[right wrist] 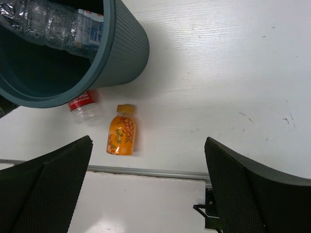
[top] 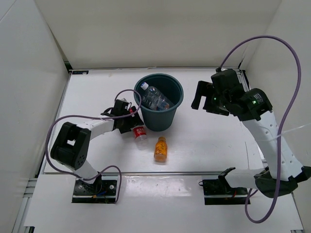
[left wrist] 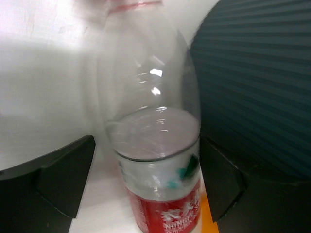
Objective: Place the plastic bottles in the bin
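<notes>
The dark teal bin stands mid-table and holds clear bottles; they also show in the right wrist view. A clear bottle with a red label lies on the table by the bin's near-left side. My left gripper is open around it: in the left wrist view the bottle fills the gap, with the right finger at its side and the left finger apart from it. The short orange bottle lies just in front of the bin. My right gripper is open and empty, raised to the right of the bin.
The bin's ribbed wall is right beside the left gripper. White walls enclose the table on the left, back and right. A metal strip runs along the table's near edge. A purple cable loops over the left arm.
</notes>
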Controlling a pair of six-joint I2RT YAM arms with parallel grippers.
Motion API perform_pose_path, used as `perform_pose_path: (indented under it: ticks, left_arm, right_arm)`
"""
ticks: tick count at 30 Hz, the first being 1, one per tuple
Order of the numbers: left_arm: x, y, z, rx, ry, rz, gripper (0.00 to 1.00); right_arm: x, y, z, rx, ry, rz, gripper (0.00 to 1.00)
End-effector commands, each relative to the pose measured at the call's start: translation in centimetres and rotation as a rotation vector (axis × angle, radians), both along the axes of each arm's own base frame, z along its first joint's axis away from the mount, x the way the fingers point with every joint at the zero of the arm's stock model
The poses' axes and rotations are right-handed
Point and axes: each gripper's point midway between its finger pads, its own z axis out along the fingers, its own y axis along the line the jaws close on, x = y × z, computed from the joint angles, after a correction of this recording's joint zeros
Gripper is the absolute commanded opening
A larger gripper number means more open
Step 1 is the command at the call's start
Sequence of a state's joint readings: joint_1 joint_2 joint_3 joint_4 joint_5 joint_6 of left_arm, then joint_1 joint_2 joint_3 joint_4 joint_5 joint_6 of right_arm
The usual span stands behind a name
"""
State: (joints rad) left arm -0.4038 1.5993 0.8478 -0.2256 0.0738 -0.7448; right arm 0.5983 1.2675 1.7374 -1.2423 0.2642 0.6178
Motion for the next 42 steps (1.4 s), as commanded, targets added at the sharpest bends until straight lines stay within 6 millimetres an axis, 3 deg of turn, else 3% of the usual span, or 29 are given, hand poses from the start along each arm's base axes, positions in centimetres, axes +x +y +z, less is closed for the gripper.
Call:
perform_pose_path:
  ticks: [1,5,6,8,10,13,15,16,17,20,21,23,24,25,27,28,30,31,37,38,39,42]
  left_arm:
    - [-1.6,0.9,-1.6,-0.048,0.077,0.053,0.94]
    - [-3.5,2.8,-2.2,-0.047,0.098,0.085,0.72]
    - [-3.6,2.8,-1.1,-0.061,0.063,0.084,0.63]
    - [-4.2,4.0,-0.4,-0.033,0.054,0.116,0.63]
    - [-4.1,4.4,2.7,-0.064,-0.005,0.151,0.61]
    - [-2.4,5.2,10.3,-0.1,-0.19,0.202,0.54]
    - [-0.8,6.2,17.5,-0.127,-0.392,0.271,0.49]
    - [-0.3,6.7,19.8,-0.13,-0.451,0.299,0.49]
    - [0.8,7.3,24.5,-0.136,-0.558,0.328,0.47]
    - [2.4,6.9,30.4,-0.097,-0.681,0.296,0.47]
    - [2.8,6.6,34.9,-0.12,-0.767,0.295,0.47]
    - [4.6,4.4,36.3,-0.101,-0.782,0.242,0.47]
    - [5.2,3.8,39.2,-0.113,-0.836,0.232,0.47]
    - [7.1,2.6,37.8,-0.056,-0.813,0.201,0.47]
    - [8.2,0.6,37.9,-0.042,-0.815,0.184,0.48]
    - [9.6,-0.1,36.0,-0.018,-0.775,0.176,0.48]
    - [10.2,-1.9,34.8,-0.03,-0.746,0.163,0.5]
    - [10.8,-2.9,33.2,-0.023,-0.712,0.152,0.51]
    - [10.8,-8.0,31.7,0.053,-0.72,0.094,0.57]
    - [11.1,-8.6,30.5,0.095,-0.711,0.072,0.59]
    - [10.8,-9.3,30.5,0.109,-0.719,0.054,0.63]
    - [10.8,-9.8,29.6,0.153,-0.718,0.043,0.89]
  right_arm:
    - [-0.6,-1.3,0.0,-0.033,-0.009,-0.03,1.0]
    - [-0.5,-1.3,-0.9,-0.045,0.007,-0.03,1.0]
    - [-0.5,-1.3,-1.2,-0.05,0.014,-0.03,1.0]
    - [-0.3,-0.8,-1.3,-0.031,0.011,-0.03,1.0]
    - [-0.1,-0.5,-1.8,-0.026,0.026,-0.03,1.0]
    - [0.4,0.1,-2.3,-0.015,0.034,-0.031,1.0]
    - [0.4,0.3,-3.0,-0.015,0.045,-0.025,1.0]
    - [0.5,0.4,-3.2,-0.015,0.045,-0.025,1.0]
    - [0.7,0.7,-3.0,-0.001,0.038,-0.019,1.0]
    - [1.0,1.1,-3.7,-0.006,0.057,-0.013,1.0]
    - [0.9,1.0,-4.1,-0.012,0.066,-0.013,1.0]
    - [1.0,1.1,-4.3,-0.012,0.066,-0.013,1.0]
    - [1.0,1.1,-4.3,-0.012,0.066,-0.013,1.0]
    - [1.1,1.2,-4.6,-0.011,0.075,-0.02,1.0]
    - [1.1,1.2,-4.6,-0.011,0.075,-0.021,1.0]
    - [1.1,1.2,-4.6,-0.011,0.075,-0.021,1.0]
    - [0.9,1.1,-4.7,-0.013,0.078,-0.021,1.0]
    - [0.9,1.1,-4.7,-0.013,0.078,-0.021,1.0]
    - [-0.3,-0.6,-5.7,-0.031,0.092,-0.06,1.0]
    - [-0.8,-1.0,-5.8,-0.035,0.085,-0.066,1.0]
    - [-0.9,-1.4,-6.3,-0.039,0.102,-0.082,1.0]
    - [-1.4,-2.0,-6.7,-0.035,0.109,-0.101,1.0]
